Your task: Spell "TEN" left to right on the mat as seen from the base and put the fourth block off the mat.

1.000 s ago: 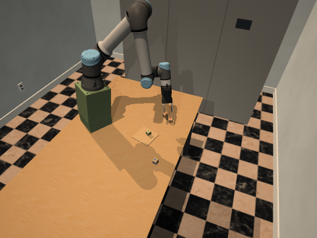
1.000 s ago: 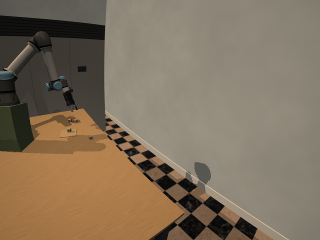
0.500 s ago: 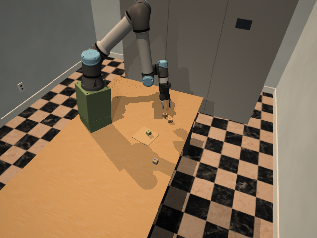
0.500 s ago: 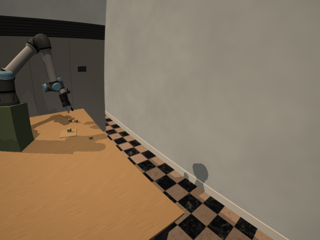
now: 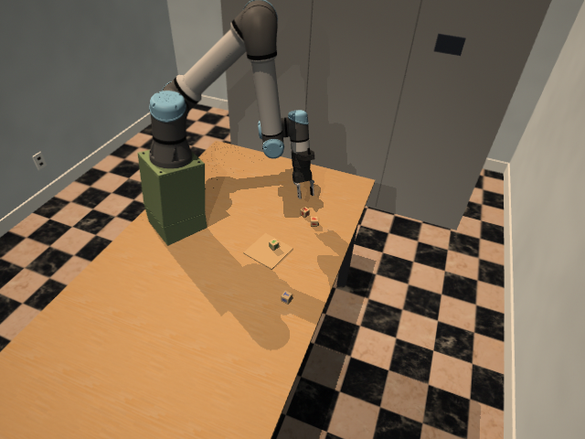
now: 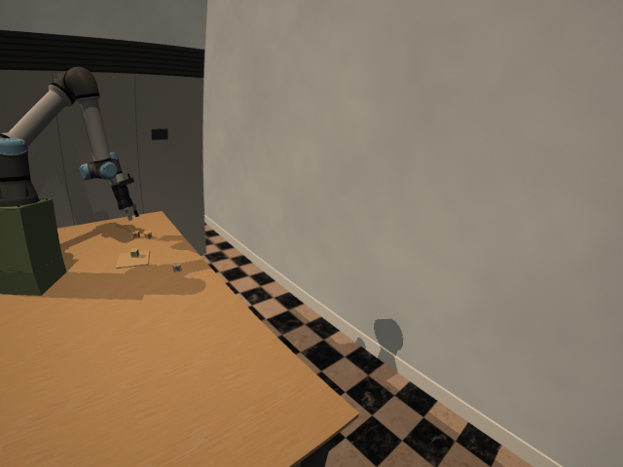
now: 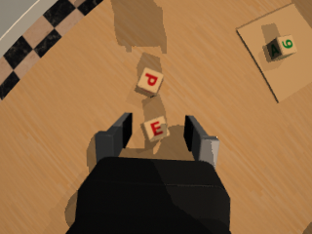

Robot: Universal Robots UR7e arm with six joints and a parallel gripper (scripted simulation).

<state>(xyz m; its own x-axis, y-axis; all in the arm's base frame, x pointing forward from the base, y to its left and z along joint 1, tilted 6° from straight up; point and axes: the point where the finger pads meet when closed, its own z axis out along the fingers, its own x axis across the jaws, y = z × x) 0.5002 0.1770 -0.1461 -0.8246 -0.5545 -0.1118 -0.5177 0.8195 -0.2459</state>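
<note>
In the top view, from left to right, a dark green box-shaped pedestal (image 5: 182, 200) (image 6: 24, 246) carries the arm at the table's far part. Next, a thin square tan mat (image 5: 260, 255) (image 6: 126, 262) (image 7: 265, 65) lies flat on the light wooden table (image 5: 142, 330) (image 6: 126, 377) (image 7: 73, 122). On it sits a tan cube block with green characters (image 5: 273, 244) (image 6: 134, 252) (image 7: 287, 45). A tan cube block with blue markings (image 5: 286, 296) (image 6: 176, 267) stands off the mat, nearer the camera. The black two-finger gripper (image 5: 304, 189) (image 6: 132, 215) (image 7: 158, 125) hangs with fingers spread wide, gripping nothing, above the table near a tan cube block with a red E (image 5: 304, 211) (image 6: 135, 234) (image 7: 156, 128). Just beside that rests a tan cube block with a red P (image 5: 314, 220) (image 6: 147, 234) (image 7: 150, 80), likewise off the mat.

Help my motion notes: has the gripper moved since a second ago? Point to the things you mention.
Yes: in the exterior view, the gripper (image 5: 305, 195) (image 6: 132, 218) (image 7: 158, 125) shifted down-left, away from the far table corner (image 5: 370, 182) (image 6: 160, 214).
</note>
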